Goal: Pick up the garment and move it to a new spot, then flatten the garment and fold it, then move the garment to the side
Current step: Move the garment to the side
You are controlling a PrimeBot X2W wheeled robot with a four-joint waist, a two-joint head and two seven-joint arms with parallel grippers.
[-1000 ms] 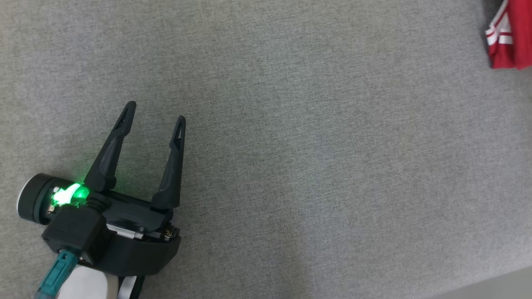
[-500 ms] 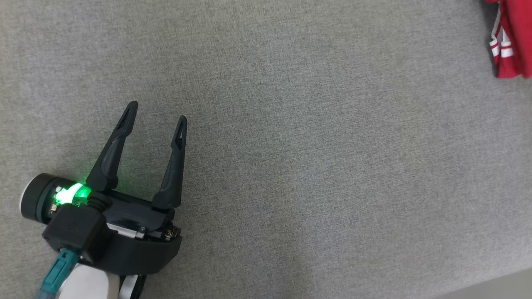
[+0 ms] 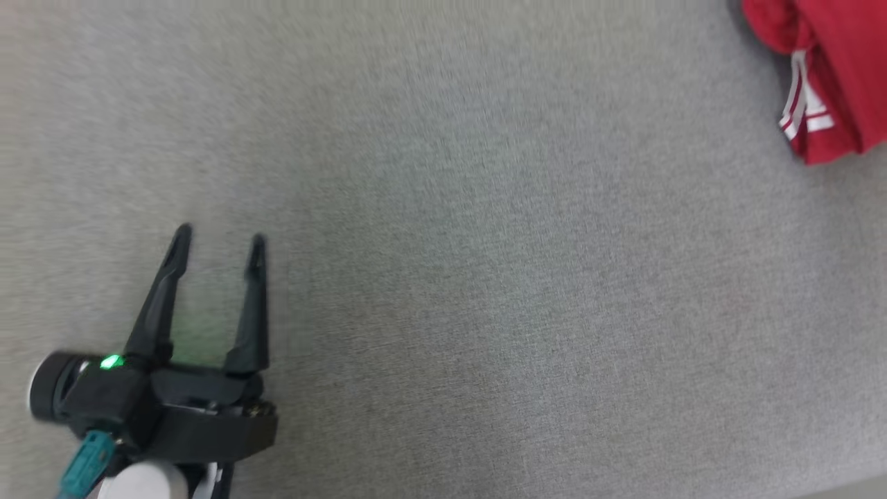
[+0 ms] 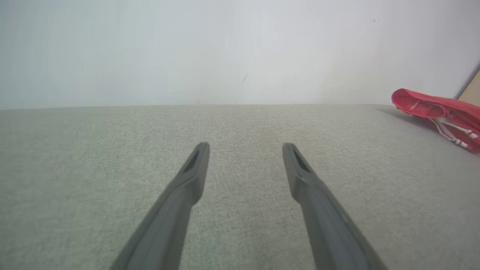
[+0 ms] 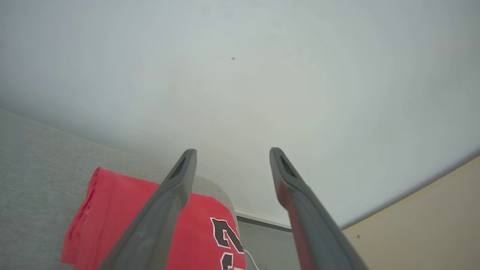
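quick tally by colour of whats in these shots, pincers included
red: 1, the garment
dark: 2, the left pincer and the right pincer, both open and holding nothing
grey: 1, the fabric surface
total: 4

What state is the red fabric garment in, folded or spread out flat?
Folded: the red fabric garment with white stripes lies as a compact, layered bundle on the grey cloth surface.
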